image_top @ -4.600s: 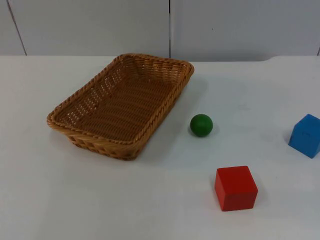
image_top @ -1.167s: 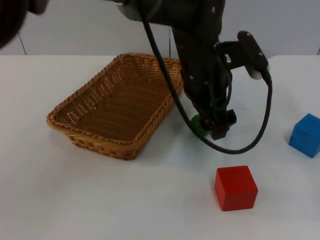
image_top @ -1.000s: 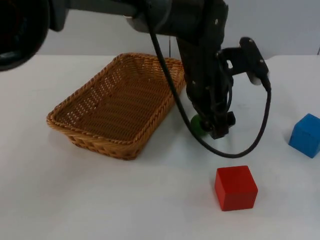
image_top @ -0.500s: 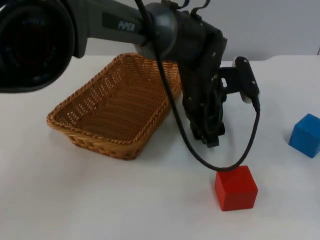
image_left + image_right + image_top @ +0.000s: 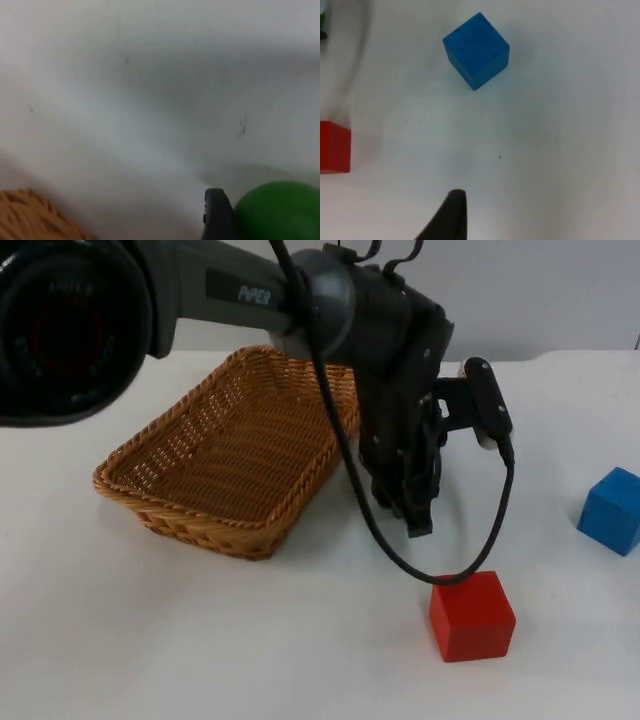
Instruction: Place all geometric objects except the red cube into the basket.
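Green ball [image 5: 278, 211]: left gripper [image 5: 418, 525] is now closing on it at the basket's [image 5: 180, 495] four o'clock; lift follows.

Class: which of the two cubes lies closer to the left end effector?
The red cube; it sits just below the left end effector, while the blue cube lies far right.

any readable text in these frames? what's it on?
"PIPER": white letters on the left arm's black link, top view.
No writing on the wicker basket, red cube, blue cube or green ball; none in either wrist view.
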Controlling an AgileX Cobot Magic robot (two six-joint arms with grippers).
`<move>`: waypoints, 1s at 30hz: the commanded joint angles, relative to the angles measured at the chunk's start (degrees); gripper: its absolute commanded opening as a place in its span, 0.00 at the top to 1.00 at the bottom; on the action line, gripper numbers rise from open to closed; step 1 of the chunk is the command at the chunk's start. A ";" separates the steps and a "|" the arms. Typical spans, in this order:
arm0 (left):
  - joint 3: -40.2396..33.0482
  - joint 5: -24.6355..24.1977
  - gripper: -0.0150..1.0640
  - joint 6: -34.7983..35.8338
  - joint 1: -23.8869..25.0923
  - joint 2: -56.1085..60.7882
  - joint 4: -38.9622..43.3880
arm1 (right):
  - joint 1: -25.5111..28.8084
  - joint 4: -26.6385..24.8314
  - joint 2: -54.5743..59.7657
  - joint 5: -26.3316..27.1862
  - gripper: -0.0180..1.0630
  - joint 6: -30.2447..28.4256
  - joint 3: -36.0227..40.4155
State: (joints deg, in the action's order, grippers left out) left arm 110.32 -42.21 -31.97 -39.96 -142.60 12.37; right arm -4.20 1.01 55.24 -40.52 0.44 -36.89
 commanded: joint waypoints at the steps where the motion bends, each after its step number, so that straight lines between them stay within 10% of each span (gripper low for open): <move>1: 0.25 -1.77 0.99 0.93 -1.02 3.03 -0.07 | 0.48 0.31 -0.20 0.91 0.01 0.00 0.12; 7: 0.25 -13.03 0.99 3.76 -2.12 12.75 -10.62 | 0.48 0.31 -0.20 0.91 0.01 0.00 0.12; 17: 0.25 -16.78 0.99 16.02 0.50 18.16 -9.65 | 0.48 0.31 -0.20 0.91 0.01 0.00 0.12; 30: -1.63 -20.40 0.99 21.99 17.49 18.06 -13.88 | 0.48 0.31 -0.20 1.03 0.01 0.00 0.12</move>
State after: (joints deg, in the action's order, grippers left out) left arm 109.90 -62.13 -11.05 -24.65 -125.21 0.65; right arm -4.20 1.01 55.24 -40.11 0.31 -36.89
